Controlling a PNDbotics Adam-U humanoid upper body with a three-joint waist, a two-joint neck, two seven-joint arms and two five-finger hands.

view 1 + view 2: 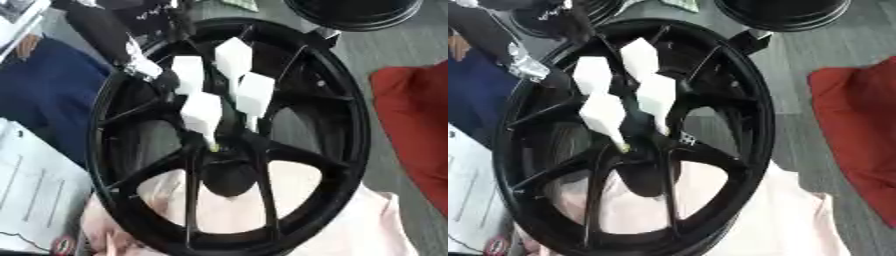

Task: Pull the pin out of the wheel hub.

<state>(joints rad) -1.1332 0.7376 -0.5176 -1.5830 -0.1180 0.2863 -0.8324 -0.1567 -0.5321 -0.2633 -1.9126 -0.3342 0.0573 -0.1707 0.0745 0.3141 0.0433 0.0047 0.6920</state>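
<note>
A black spoked wheel (346, 150) lies flat on a pale pink cloth, and its hub (229, 172) sits just below the middle of the view. At the hub's upper edge shows a small yellowish thing, the foot of a white cube-headed pin (625, 147). My left arm comes in from the upper left, and my left hand (203, 111) hangs over the spokes with its dark fingertips beside the rear left of four such pins standing in the wheel. No fingertip touches the pin with the yellowish foot. My right hand shows in neither view.
A second black wheel (354, 12) lies at the top right. A red cloth (416, 115) is at the right and a blue cloth (44, 95) at the left. White paper (35, 195) lies at the lower left. The pink cloth (350, 225) spreads under the wheel.
</note>
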